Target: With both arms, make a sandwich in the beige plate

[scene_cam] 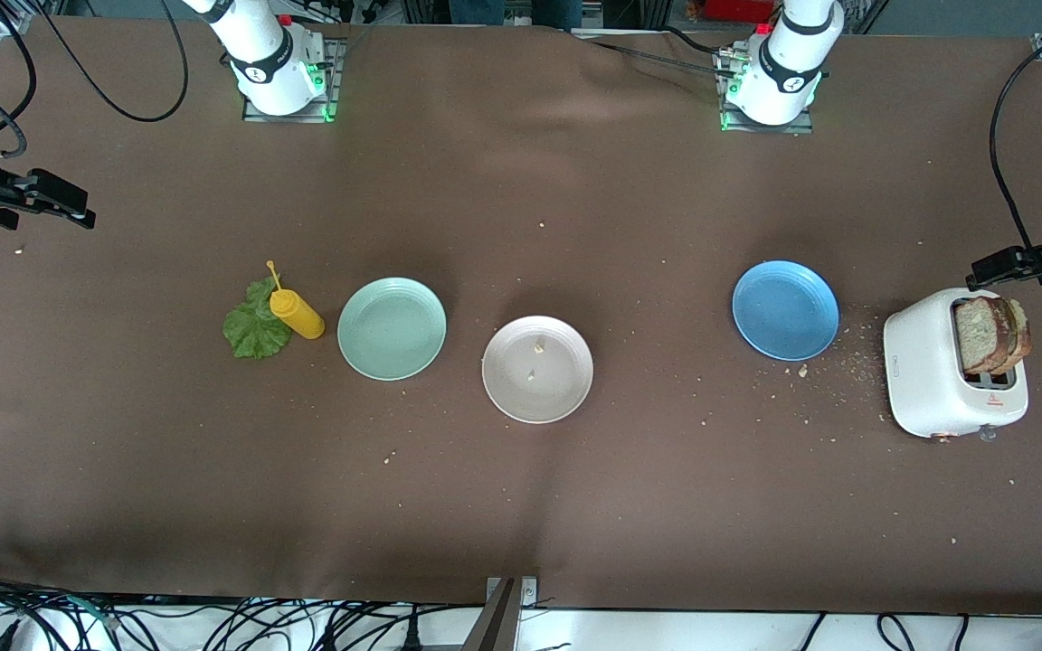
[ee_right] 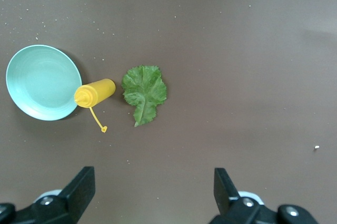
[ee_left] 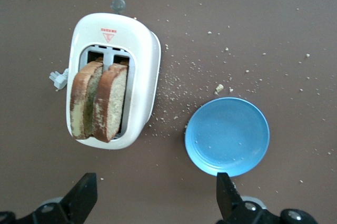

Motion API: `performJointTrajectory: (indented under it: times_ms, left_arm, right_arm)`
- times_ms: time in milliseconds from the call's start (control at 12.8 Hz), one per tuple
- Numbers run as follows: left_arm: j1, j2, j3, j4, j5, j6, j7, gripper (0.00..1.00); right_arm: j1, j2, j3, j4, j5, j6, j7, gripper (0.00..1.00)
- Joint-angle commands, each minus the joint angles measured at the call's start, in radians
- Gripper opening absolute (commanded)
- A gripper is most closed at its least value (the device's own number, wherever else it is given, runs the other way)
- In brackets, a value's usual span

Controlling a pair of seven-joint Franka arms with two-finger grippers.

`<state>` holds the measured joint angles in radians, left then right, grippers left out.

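Note:
The beige plate (scene_cam: pixel 537 369) sits mid-table and holds only a few crumbs. No sandwich is in view. Two brown bread slices (scene_cam: pixel 991 334) (ee_left: pixel 99 101) stand upright in the white toaster (scene_cam: pixel 937 380) (ee_left: pixel 138 45) toward the left arm's end. A green lettuce leaf (scene_cam: pixel 254 330) (ee_right: pixel 144 92) lies flat toward the right arm's end. My left gripper (scene_cam: pixel 996 267) (ee_left: pixel 155 184) hangs open over the bare cloth beside the toaster and holds nothing. My right gripper (scene_cam: pixel 78 206) (ee_right: pixel 154 177) hangs open over the cloth at the right arm's end, apart from the lettuce.
A yellow squeeze bottle (scene_cam: pixel 297 313) (ee_right: pixel 95 92) lies on its side between the lettuce and a mint-green plate (scene_cam: pixel 392 327) (ee_right: pixel 39 81). A blue plate (scene_cam: pixel 785 309) (ee_left: pixel 227 135) sits beside the toaster. Crumbs lie scattered round the toaster.

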<state>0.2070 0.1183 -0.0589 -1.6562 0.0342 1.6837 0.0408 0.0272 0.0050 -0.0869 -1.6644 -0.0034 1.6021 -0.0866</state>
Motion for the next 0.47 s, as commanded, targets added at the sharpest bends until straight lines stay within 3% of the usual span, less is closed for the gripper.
performJointTrajectory:
  times_ms: [0, 389]
  left_arm:
    - [-0.001, 0.003, -0.044, 0.133, 0.012, -0.131, -0.035, 1.00]
    - [-0.003, 0.001, -0.097, 0.216, 0.003, -0.183, -0.041, 1.00]
  right_arm:
    - [-0.006, -0.002, 0.004, 0.011, 0.019, -0.004, -0.012, 1.00]
    - [-0.006, -0.002, 0.004, 0.011, 0.019, -0.004, -0.013, 1.00]
